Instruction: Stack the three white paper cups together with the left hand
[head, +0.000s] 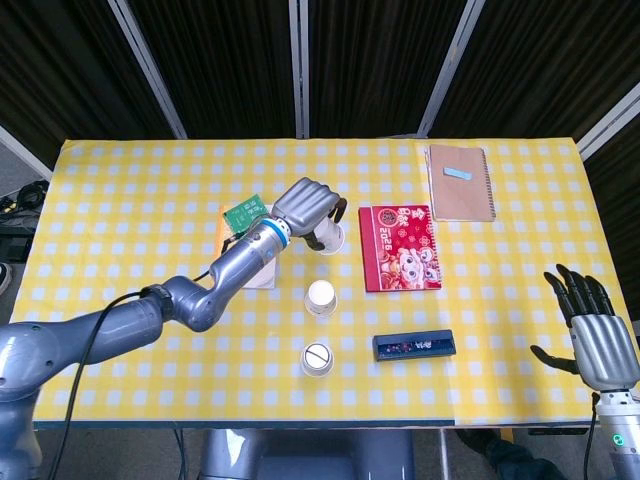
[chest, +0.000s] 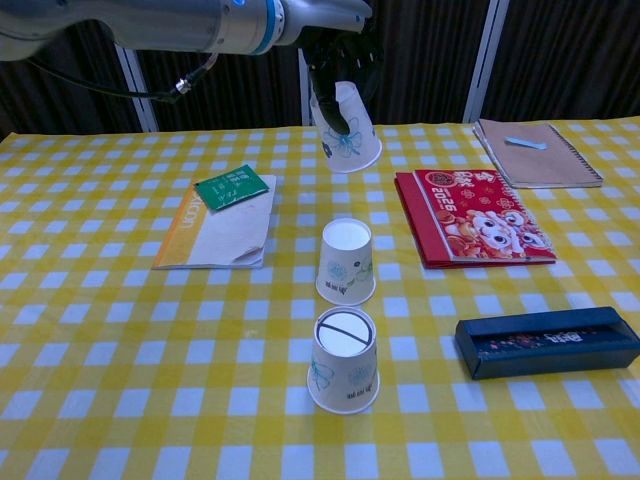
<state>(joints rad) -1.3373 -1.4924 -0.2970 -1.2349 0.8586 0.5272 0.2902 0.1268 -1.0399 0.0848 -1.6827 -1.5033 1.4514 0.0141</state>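
Observation:
My left hand (head: 304, 206) (chest: 335, 60) grips a white paper cup (chest: 348, 128) (head: 331, 237) and holds it tilted in the air, well above the table, over its far middle. Two more white paper cups stand upside down on the yellow checked cloth: one in the middle (chest: 346, 262) (head: 320, 297), one nearer the front edge (chest: 344, 360) (head: 317, 359). They form a line below and in front of the raised cup. My right hand (head: 592, 328) hovers at the table's right front corner with fingers spread and nothing in it.
A red booklet (chest: 470, 214) lies right of the cups, a dark blue box (chest: 546, 340) in front of it. A brown notebook (chest: 536, 139) sits far right. Left of the cups lies a book with a green card (chest: 231, 187) on it.

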